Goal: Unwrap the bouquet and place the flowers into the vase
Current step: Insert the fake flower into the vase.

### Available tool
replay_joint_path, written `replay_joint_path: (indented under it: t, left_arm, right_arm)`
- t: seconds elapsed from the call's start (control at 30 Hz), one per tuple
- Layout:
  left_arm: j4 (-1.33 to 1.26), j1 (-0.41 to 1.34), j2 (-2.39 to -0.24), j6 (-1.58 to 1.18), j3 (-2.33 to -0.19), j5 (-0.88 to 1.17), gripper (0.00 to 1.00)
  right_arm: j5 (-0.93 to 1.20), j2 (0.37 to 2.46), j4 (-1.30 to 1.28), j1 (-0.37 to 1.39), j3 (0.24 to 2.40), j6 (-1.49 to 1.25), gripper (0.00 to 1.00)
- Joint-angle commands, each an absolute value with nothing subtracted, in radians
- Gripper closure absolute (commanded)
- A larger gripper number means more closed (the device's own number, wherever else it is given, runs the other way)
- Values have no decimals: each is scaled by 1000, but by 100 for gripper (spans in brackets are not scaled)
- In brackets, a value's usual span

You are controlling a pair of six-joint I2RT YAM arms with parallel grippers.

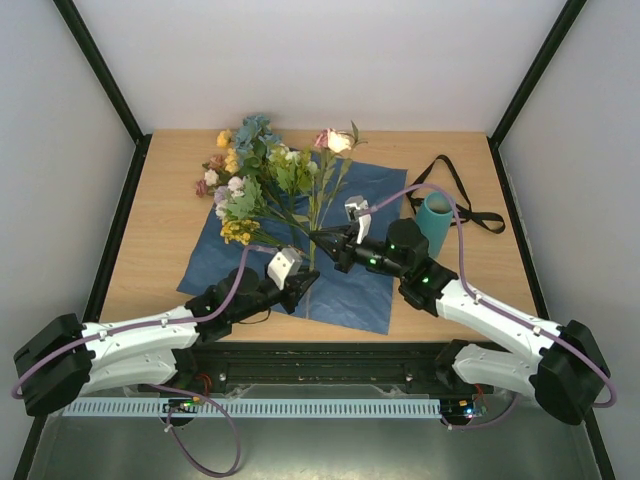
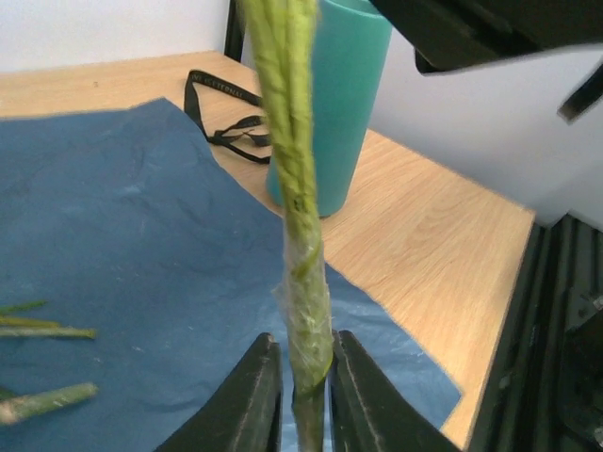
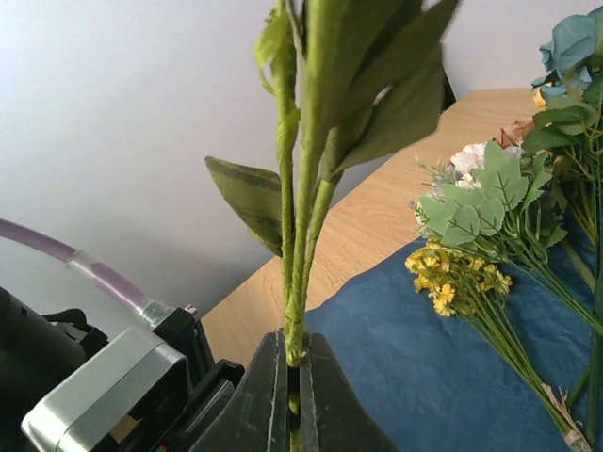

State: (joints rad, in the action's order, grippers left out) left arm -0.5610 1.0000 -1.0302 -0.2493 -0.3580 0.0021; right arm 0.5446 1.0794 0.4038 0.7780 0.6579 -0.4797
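The blue paper [image 1: 372, 272] lies spread flat, and the bouquet on it is unwrapped. Most of the flowers [image 1: 250, 180] lie fanned over its far left part. One green stem [image 2: 300, 188] with leaves, ending in a pink-white rose [image 1: 337, 141], is held by my right gripper. My left gripper [image 1: 303, 280] is opening around its taped lower end [image 2: 306, 320]. My right gripper [image 1: 322, 240] is shut on the same stem [image 3: 303, 235] a little higher up. The teal vase [image 1: 435, 222] stands upright to the right of the paper, beside my right arm.
A black ribbon [image 1: 465, 200] lies loose on the wood behind the vase [image 2: 344, 94]. Yellow, white and blue blooms [image 3: 490, 217] rest on the paper [image 3: 424, 367] to the left of my right gripper [image 3: 299, 353]. Black frame posts edge the table.
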Motion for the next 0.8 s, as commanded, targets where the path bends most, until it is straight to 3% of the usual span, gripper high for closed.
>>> replay_joint_path:
  t: [0.0,0.13,0.33,0.57,0.77]
  left_arm:
    - [-560,997,-1023,-247,-376,-32,72]
    - [-545,996,-992,-248,-369,-94,34]
    - [-519,999,-943,-243,-357,-204,4]
    - [-437,1005,-952,-254,-377,-492,1]
    - [-433,1005,-954,-263,-375,-571,1]
  right_arm:
    - [545,1045,499,783,650,-449,99]
    - [388,989,379,783,703,-345,99]
    - [64,920,154,783,869,-226,99]
    - [-322,914,-8,784,1118,-104,99]
    - [-625,954,-46,784,1247,43,99]
